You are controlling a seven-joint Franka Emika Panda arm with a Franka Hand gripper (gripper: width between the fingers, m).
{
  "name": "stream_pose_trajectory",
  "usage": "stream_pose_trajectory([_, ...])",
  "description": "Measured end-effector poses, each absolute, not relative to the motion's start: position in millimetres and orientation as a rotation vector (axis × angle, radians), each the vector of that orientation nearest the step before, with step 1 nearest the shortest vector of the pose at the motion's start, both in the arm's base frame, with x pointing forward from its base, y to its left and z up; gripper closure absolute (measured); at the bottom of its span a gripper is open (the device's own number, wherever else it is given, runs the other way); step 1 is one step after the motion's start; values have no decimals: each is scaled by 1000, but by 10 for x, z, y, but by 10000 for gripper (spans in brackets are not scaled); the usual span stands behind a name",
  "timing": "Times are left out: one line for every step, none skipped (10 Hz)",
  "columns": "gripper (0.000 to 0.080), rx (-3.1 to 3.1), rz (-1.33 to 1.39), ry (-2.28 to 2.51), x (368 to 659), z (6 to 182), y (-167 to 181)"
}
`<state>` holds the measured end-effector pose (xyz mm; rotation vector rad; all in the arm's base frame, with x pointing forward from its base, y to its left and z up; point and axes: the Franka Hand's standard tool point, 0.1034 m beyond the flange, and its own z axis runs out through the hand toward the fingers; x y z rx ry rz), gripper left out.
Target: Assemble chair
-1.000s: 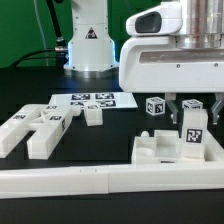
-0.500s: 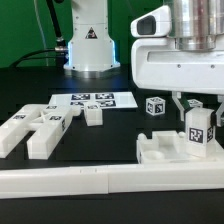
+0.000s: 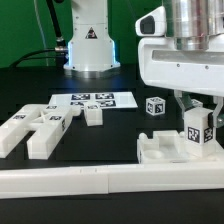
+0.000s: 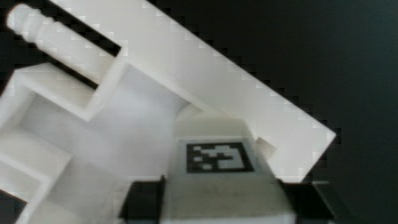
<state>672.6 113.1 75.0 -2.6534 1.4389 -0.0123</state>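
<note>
Gripper (image 3: pixel 197 112) clamped on upright tagged post (image 3: pixel 196 135), directly below it, at seat slab (image 3: pixel 158 152).

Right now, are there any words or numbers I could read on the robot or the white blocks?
No words or numbers can be read anywhere.
Triangle sticker on the robot base: looks like a warning sign, too small to read.
Square black-and-white tags on the marker board, the cube, the post and the loose pieces: patterns, not letters.
</note>
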Motion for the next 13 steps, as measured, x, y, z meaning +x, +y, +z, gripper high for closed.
stream_pose_trajectory([317,-2678,-16,1393,6727,750,1130])
stream_pose_trajectory([317,-2704,-19,1342,6727,751,1129])
stream_pose_trajectory([180,-2765,-29,1217,6726,752,1137])
stream_pose_trajectory([180,-2823,-39,1076,6725,752,1149])
stream_pose_trajectory([154,-2867,-49,961,6726,753,1166])
stream_pose_trajectory([154,-2919,-62,799,6725,752,1178])
stream_pose_trajectory([151,-2960,-74,670,6727,755,1181])
stream_pose_trajectory([151,-2986,-84,554,6741,767,1177])
stream_pose_trajectory([151,-3017,-96,396,6748,774,1174])
stream_pose_trajectory([151,-3044,-106,255,6752,776,1164])
stream_pose_trajectory([151,-3071,-117,46,6754,775,1143])
stream_pose_trajectory([151,-3074,-121,-51,6754,774,1142])
stream_pose_trajectory([151,-3076,-123,-120,6754,773,1141])
